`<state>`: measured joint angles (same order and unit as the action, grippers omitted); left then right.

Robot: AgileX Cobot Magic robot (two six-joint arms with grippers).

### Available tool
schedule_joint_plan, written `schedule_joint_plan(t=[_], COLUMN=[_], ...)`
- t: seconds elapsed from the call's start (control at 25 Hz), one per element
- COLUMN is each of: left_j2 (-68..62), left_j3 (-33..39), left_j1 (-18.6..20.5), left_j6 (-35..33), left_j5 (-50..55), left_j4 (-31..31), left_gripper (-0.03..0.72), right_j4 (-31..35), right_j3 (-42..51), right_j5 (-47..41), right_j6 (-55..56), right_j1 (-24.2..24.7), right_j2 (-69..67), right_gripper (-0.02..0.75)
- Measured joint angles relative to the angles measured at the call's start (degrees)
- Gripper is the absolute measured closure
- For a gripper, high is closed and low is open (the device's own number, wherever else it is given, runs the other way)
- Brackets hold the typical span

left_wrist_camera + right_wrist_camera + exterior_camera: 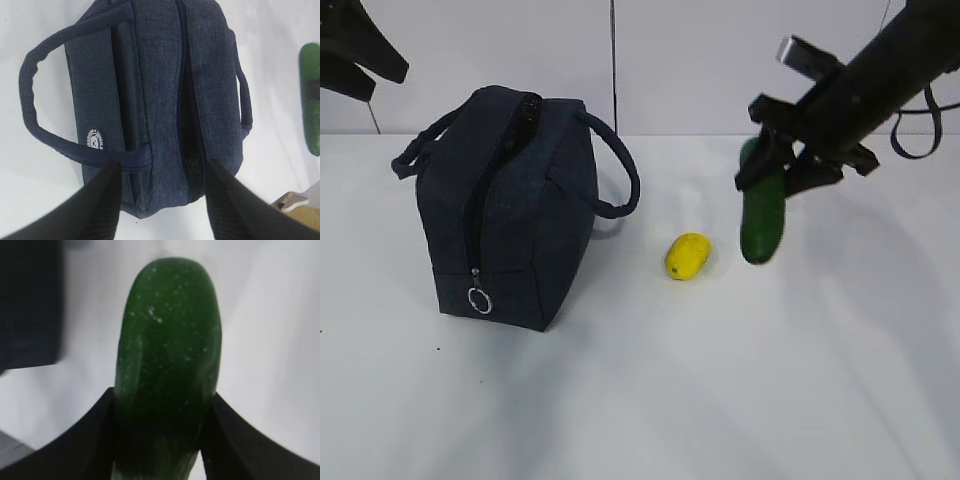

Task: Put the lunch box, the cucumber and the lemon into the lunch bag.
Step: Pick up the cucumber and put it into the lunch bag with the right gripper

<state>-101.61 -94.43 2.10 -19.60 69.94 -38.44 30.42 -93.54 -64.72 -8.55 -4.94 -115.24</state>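
Cucumber (762, 213) is pinched by right gripper (780, 168), hung clear of table (720, 380), right of centre. Lemon (687, 256) lies centre; lunch bag (510, 210) stands left, partly unzipped, interior unseen. Left gripper (162, 200) is spread above bag, cut off at exterior frame's upper left.

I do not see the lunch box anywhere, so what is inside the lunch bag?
The lunch bag has its zipper partly open, but the slit shows only darkness. Its contents are hidden, so the lunch box cannot be confirmed.
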Motion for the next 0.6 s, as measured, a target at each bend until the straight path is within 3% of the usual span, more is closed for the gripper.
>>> schedule_joint_plan(t=[0.24, 0.32, 0.44, 0.6], left_j2=[0.0, 0.0, -1.04, -3.52], left_j3=[0.0, 0.0, 0.0, 0.0], left_j1=[0.0, 0.0, 0.0, 0.0], left_j6=[0.0, 0.0, -0.08, -0.35], left_j5=[-0.06, -0.43, -0.71, -0.92], left_j4=[-0.06, -1.14, -3.77, -5.37], left_gripper=[0.321, 0.332, 0.344, 0.363], right_j4=[30.46, 37.64, 42.67, 43.75], right_j3=[-3.47, -3.67, -3.67, -3.67], right_j5=[-0.11, 0.11, 1.53, 4.96], right_j6=[-18.28, -22.22, -24.42, -25.04], right_j1=[-0.1, -0.36, -1.37, -5.1], right_j2=[1.68, 1.68, 1.68, 1.68], right_gripper=[0.376, 0.376, 0.376, 0.376])
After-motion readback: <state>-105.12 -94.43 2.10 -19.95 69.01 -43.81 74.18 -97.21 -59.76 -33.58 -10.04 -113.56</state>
